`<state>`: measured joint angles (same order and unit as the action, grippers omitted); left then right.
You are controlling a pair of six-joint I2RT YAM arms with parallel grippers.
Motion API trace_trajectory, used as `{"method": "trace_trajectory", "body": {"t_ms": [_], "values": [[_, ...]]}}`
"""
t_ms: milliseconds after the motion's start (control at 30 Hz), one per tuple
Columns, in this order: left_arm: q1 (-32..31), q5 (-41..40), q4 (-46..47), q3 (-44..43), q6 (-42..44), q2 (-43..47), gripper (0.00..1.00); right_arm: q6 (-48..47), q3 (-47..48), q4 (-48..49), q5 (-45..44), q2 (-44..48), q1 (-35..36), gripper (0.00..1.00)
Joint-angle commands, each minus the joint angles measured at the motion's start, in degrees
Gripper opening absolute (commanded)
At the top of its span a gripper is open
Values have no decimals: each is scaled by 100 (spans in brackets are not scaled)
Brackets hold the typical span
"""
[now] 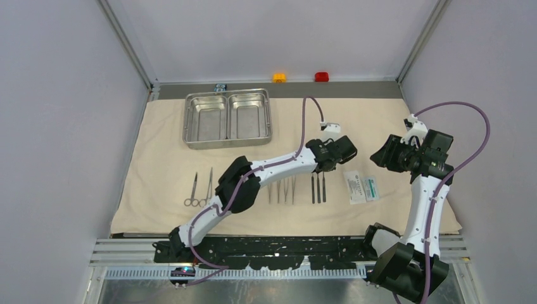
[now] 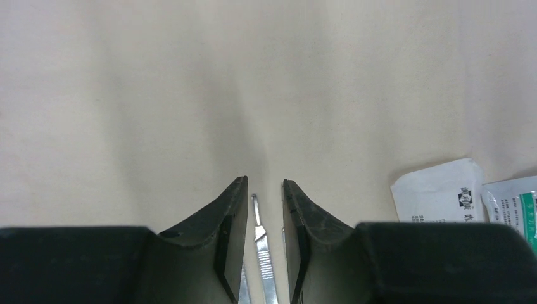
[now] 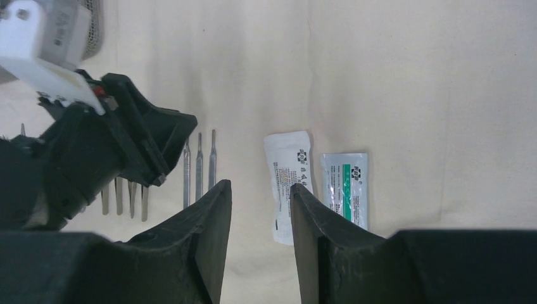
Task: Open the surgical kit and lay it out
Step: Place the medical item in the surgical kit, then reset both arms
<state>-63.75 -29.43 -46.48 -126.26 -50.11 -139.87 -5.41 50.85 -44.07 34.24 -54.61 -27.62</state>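
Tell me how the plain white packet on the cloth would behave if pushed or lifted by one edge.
The plain white packet looks thin and flat, so it is probably light and would flop when lifted. It cannot roll; pushed, it would likely slide, perhaps dragging on the cloth.

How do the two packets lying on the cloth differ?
The white packet bears only dark print; the green-banded packet has a green stripe. The white packet is longer than the green-banded packet. Both lie flat, side by side, on the beige cloth.
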Motion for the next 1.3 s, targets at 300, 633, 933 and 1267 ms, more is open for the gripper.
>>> {"method": "trace_trajectory", "body": {"t_ms": [300,633,933,1267], "values": [[141,-1408,3767,3027,4634,3392,38,173,863,266,220,-308,257,59],[2526,106,3267,4680,4755,5843,84,198,1267,682,-564,-856,1477,64],[4938,1884,3076,6175,4711,7727,87,309,1534,1018,-919,-1249,2082,67],[6020,3010,2630,6835,4755,9011,90,136,1435,995,-935,-720,2260,84]]}}
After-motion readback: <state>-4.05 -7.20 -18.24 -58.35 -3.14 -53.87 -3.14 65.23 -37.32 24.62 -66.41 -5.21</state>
